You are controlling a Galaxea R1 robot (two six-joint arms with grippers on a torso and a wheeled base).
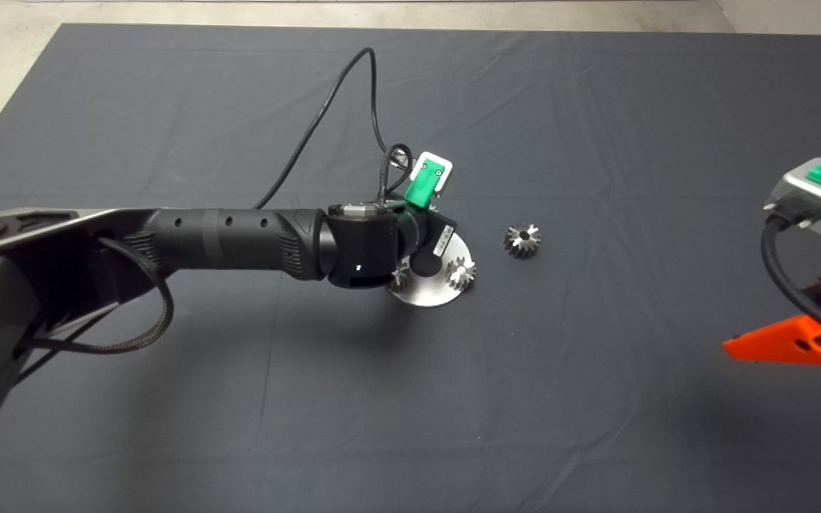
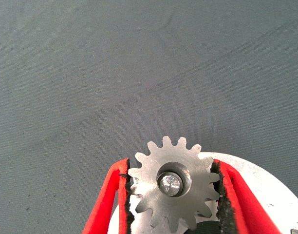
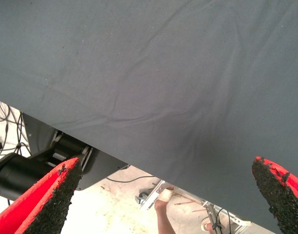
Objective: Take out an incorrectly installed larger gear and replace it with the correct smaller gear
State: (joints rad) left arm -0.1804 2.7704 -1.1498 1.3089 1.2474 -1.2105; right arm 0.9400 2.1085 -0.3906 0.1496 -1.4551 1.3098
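Steel plate (image 1: 430, 293), round and bright, lies near the middle of the head view on the dark mat (image 1: 410, 399) that covers the desk. The left arm reaches in from the left edge and its tool (image 2: 172, 187) is down over that plate. In the left wrist view the two red fingers (image 2: 108, 200) sit tight against opposite sides of the smaller gear (image 2: 172, 192), a pale silver gear seated on a shiny pin (image 2: 170, 185) over the plate, pads touching its teeth. Another small silver gear (image 1: 461, 273) shows on the plate's right side in the head view. The larger gear (image 1: 522, 239), darker and thicker, lies on the mat just right of the plate, apart from it. At the right edge of the head view the right tool (image 3: 163, 195) waits, spread wide and holding nothing; past the mat's edge its wrist view shows the floor and a person's hand (image 3: 163, 207).
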